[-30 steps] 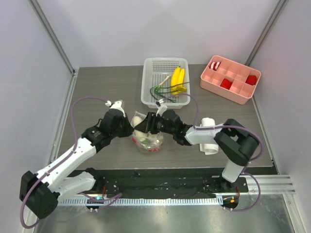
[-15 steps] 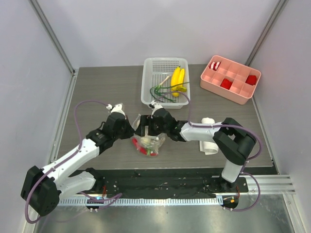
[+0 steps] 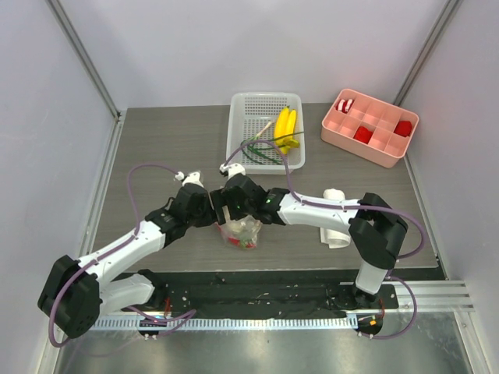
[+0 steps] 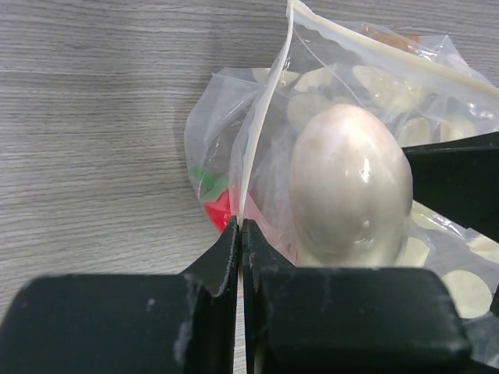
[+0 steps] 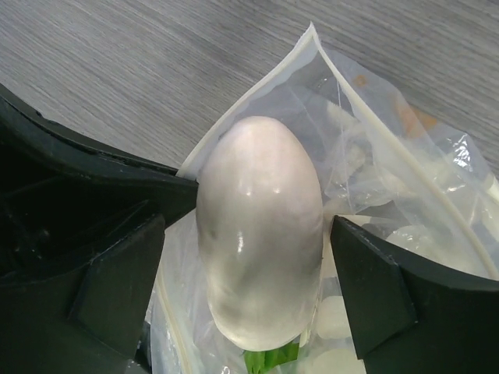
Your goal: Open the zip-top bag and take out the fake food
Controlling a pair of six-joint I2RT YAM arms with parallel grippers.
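The zip-top bag (image 3: pixel 243 231) lies on the table between both grippers, its mouth open. My left gripper (image 3: pixel 206 210) is shut on the bag's zip edge (image 4: pixel 261 125), holding one lip up. My right gripper (image 3: pixel 231 204) is open at the bag's mouth. Its fingers (image 5: pixel 366 288) stand on either side of the white radish (image 5: pixel 261 234), with small gaps showing. The radish also shows in the left wrist view (image 4: pixel 351 183). A red chili (image 4: pixel 218 212) and green leaves (image 5: pixel 273 360) lie inside the bag. A yellow banana bunch (image 3: pixel 285 125) and green stems (image 3: pixel 261 148) lie in the white basket (image 3: pixel 238 132).
A pink tray (image 3: pixel 382 139) with red blocks stands at the back right. A rolled white cloth (image 3: pixel 335 220) lies under the right arm's forearm. The white basket is just behind the grippers. Grey walls close in the table on three sides.
Both grippers have stayed nearly in place at the bag. The right gripper is still over the bag's mouth, and a strip of the radish is visible from above.
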